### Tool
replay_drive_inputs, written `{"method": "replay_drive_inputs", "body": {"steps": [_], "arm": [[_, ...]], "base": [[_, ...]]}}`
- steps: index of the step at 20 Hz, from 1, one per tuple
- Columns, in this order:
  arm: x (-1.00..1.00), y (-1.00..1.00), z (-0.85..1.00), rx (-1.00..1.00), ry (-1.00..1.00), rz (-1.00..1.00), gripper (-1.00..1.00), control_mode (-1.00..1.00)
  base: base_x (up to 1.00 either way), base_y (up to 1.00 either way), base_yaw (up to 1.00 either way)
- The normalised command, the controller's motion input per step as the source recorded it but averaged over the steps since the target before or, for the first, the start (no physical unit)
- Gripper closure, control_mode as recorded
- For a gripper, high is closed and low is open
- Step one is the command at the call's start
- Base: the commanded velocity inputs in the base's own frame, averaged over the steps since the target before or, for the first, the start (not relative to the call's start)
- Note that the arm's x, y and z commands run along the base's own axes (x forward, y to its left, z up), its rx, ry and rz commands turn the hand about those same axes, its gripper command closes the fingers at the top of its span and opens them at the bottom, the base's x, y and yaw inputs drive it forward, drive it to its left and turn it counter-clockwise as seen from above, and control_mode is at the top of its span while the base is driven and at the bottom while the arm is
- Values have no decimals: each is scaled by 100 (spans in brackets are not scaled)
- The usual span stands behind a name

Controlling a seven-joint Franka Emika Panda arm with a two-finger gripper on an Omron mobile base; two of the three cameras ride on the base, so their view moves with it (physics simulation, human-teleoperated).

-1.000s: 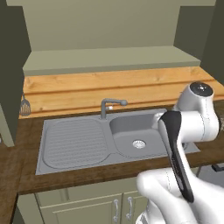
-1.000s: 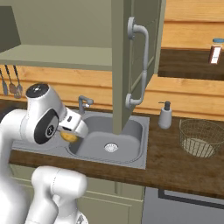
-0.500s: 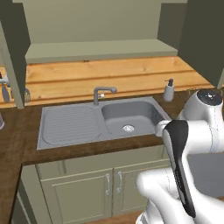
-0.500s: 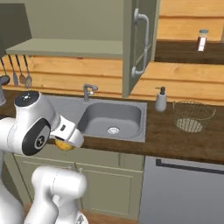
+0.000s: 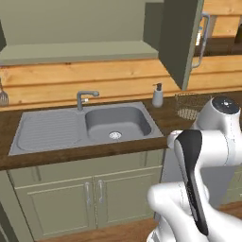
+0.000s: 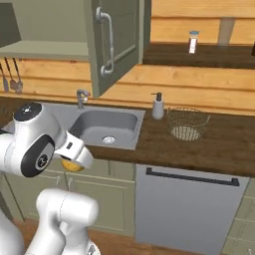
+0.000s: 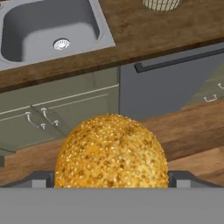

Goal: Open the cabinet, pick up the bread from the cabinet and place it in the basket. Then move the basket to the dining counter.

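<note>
Sitting between the jaws: bread (image 7: pixel 111 153), over floor.

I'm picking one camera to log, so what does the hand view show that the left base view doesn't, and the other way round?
The hand view alone shows the bread, seeded and golden, close up between the jaws, with the dishwasher front below the worktop.

The left base view alone shows the cabinet with its door swung open, the faucet and the soap dispenser.

Both show the sink, the basket standing on the dark worktop, and the lower cabinet doors.
</note>
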Motion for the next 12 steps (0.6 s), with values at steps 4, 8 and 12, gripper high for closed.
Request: {"method": "replay_drive_inputs", "body": {"steps": [4,8,12], "arm": [[0,0,0,0,0,0,100,100],[0,0,0,0,0,0,100,100],[0,0,0,0,0,0,100,100]], "base": [[1,-100,11],[27,-100,6],[51,-91,3]]}}
